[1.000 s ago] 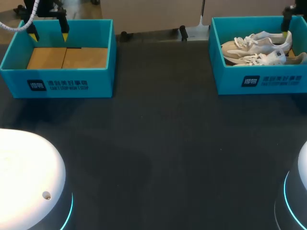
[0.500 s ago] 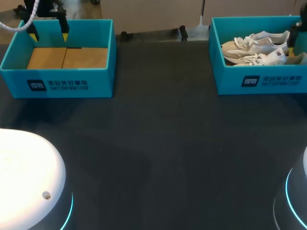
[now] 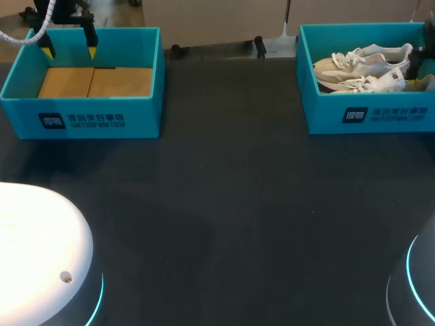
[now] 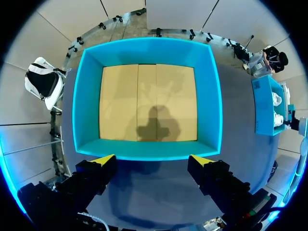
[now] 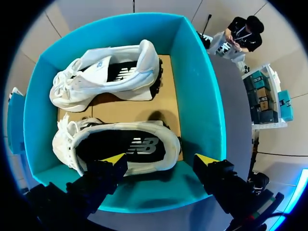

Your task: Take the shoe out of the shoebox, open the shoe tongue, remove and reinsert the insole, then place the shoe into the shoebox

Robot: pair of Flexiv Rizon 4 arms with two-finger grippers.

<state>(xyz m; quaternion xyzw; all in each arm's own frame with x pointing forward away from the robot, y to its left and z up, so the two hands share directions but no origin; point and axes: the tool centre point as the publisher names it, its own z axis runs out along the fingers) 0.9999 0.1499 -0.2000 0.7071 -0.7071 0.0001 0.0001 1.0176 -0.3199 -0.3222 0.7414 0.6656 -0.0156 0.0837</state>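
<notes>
— Claws first: how do they stand?

— On the right arm, the right claw has its two yellow-tipped fingers well apart and grips nothing. It hangs over the right shoebox. One tip is above the edge of the nearer shoe and the other is above the box's teal wall. Whether a tip touches the shoe, I cannot tell. The left claw is spread wide too, with nothing between its fingers, above the left shoebox.

— And the surface, starting close in?

— Closest in the head view are two rounded white arm bases at the near corners, each ringed with a cyan light. Beyond them runs the worktop, dark and matte.

— What sits further back?

— The two teal shoeboxes, both without lids, well apart at the far left and far right. The left one shows its tan cardboard floor. The right one holds a pair of white shoes on the same kind of cardboard.

— How do the shoes lie?

— They lie side by side with their heels pointing the same way. The nearer shoe has its opening turned up to the right wrist camera, so the dark insole shows inside it. The farther shoe rests by the far wall, with a strip of cardboard between the two.

— Anything around them?

— The box's four walls enclose both shoes, and the near wall stands just under the right claw.
</notes>
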